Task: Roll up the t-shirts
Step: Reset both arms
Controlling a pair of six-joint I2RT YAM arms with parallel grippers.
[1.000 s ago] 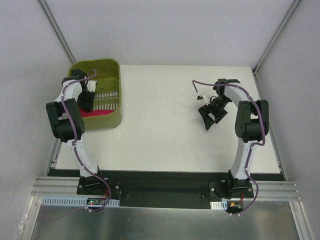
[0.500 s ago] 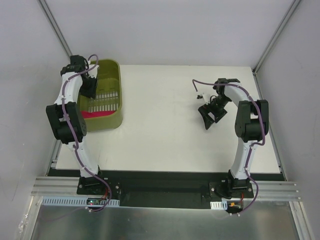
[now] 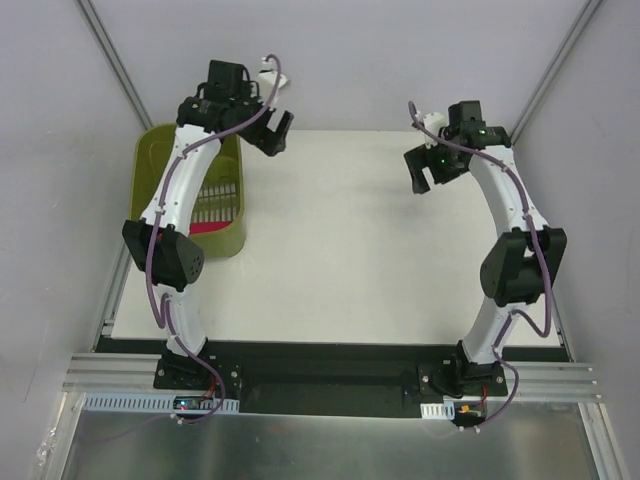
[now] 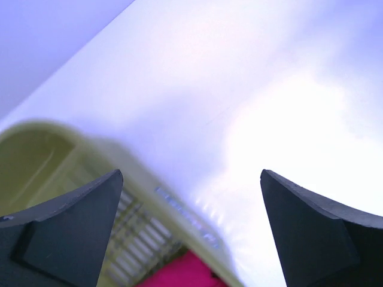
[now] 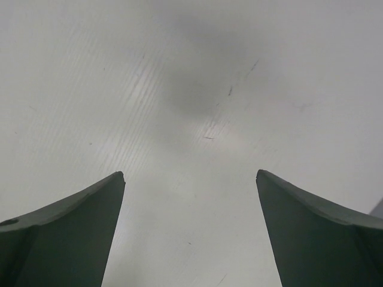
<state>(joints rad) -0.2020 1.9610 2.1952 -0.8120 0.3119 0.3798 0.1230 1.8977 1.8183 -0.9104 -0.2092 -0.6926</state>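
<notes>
Both arms have risen since the earlier views: the left gripper (image 3: 270, 132), which was down inside the olive-green slotted plastic basket (image 3: 222, 247), now hangs above the basket's far right corner, and the right gripper (image 3: 425, 172) has lifted from low over the flat white table (image 3: 340, 260) to a higher spot nearer the far edge. As for the task, I judge it all but done. The plain magenta-red soft-fabric t-shirt (image 3: 203, 229) lies in the bottom of the basket at its near end, only a small patch of it showing past the arm in the top view and a sliver at the lower edge of the left wrist view. It is not out on the table and not spread flat. What seems left is only drawing the arms back. The left gripper's jaws stand wide apart. Its wrist view shows only the basket rim, the slotted wall, a sliver of the shirt and the table between the two dark fingers, which hold and touch nothing. The right gripper is likewise spread wide, with bare, lightly scratched table surface filling the gap in its wrist view. It grips nothing and hangs clear of the table, well apart from the basket and the shirt.
</notes>
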